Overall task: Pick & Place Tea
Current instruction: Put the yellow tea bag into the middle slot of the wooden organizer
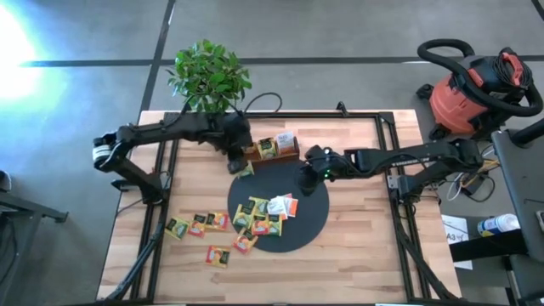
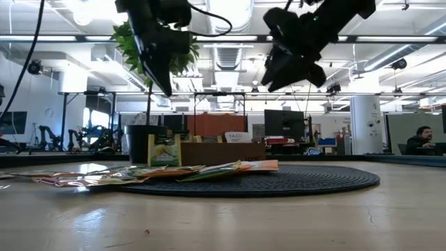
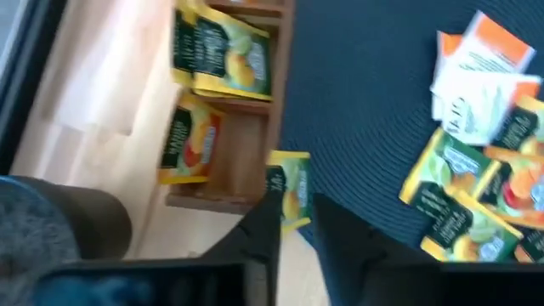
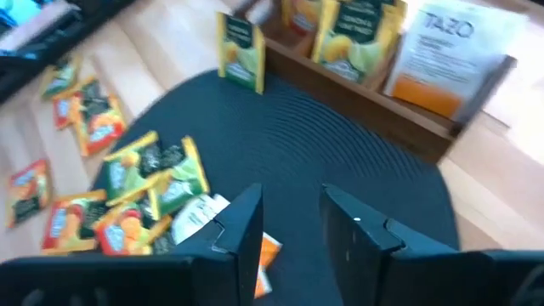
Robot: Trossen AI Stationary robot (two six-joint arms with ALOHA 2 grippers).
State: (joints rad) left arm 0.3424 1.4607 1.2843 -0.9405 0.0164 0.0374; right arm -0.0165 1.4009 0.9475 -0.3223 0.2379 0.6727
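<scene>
I saw my left gripper (image 3: 293, 223), jaws apart, above a loose yellow-green paper tea sachet (image 3: 287, 189) leaning outside the brown wooden compartment tray (image 3: 246, 161); it looked liable to topple; my right gripper (image 4: 291, 223) hung apart, empty.

tea sachets (image 1: 263, 217): green, yellow, orange-red, white | flat pile on disc | some on table

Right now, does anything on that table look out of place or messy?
Yes. One yellow-green tea sachet lies outside the wooden tray, propped against its end by the black mat's edge, not in a compartment. More sachets are strewn over the bare table off the black mat.
</scene>
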